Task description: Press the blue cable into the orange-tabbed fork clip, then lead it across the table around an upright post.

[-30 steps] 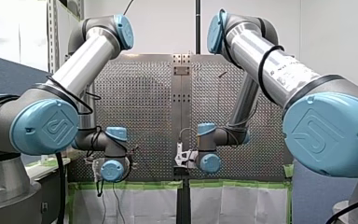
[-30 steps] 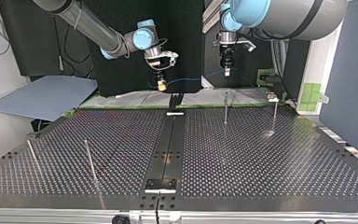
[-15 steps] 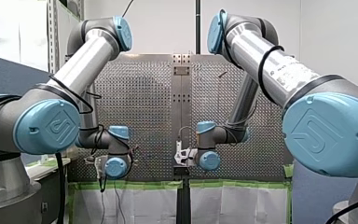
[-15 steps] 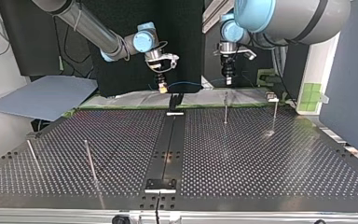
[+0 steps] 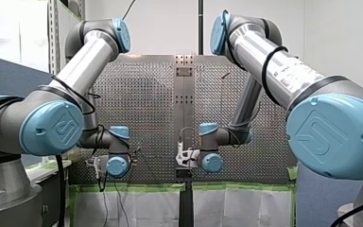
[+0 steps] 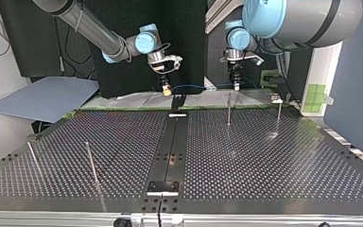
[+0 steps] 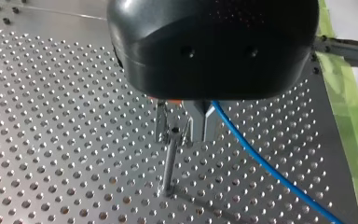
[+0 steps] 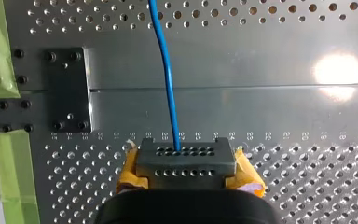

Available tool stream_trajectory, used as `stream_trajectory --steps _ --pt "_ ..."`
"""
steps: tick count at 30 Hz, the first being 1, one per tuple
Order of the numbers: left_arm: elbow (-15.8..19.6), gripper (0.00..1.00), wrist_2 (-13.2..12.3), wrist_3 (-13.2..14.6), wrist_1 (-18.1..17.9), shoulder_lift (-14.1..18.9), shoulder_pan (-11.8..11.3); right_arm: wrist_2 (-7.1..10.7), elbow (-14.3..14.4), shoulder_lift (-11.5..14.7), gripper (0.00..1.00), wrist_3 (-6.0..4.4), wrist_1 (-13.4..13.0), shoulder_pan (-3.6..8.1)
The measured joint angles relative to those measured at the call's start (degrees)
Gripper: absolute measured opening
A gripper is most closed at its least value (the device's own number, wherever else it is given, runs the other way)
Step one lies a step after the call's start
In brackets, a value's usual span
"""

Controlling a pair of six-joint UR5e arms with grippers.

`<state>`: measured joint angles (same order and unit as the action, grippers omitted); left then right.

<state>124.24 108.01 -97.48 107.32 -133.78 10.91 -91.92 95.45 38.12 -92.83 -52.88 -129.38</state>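
The thin blue cable (image 6: pixel 194 86) hangs stretched between both grippers above the table's far edge. My right gripper (image 6: pixel 166 88), with yellow pads, is shut on it; in the right wrist view the cable (image 8: pixel 165 70) runs straight out ahead of the closed fingers (image 8: pixel 185 161). My left gripper (image 6: pixel 236 85) is shut on the cable too; in the left wrist view the cable (image 7: pixel 261 163) trails away beside the metal fingers (image 7: pixel 182 133). An upright post (image 7: pixel 170 163) stands right under them, the same post (image 6: pixel 228 109) as in the top view. A dark clip fixture (image 6: pixel 178 101) sits below the right gripper.
A second post (image 6: pixel 279 113) stands further toward the top view's right. Two leaning posts (image 6: pixel 90 163) (image 6: pixel 33 158) stand at its near left. A black centre strip (image 6: pixel 170 151) with end plates crosses the perforated table. Green tape (image 8: pixel 0 56) lines the far edge.
My left gripper has come down and toward the top view's right, above the post. My right gripper has shifted slightly the same way. The cable between them has drawn straighter.
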Motion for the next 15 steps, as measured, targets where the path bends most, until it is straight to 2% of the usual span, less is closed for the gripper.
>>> stream_trajectory --steps 15 --pt "-1.8 0.0 -1.0 0.3 2.0 0.0 -1.2 0.5 -0.5 -0.2 0.0 -0.02 -0.4 -0.01"
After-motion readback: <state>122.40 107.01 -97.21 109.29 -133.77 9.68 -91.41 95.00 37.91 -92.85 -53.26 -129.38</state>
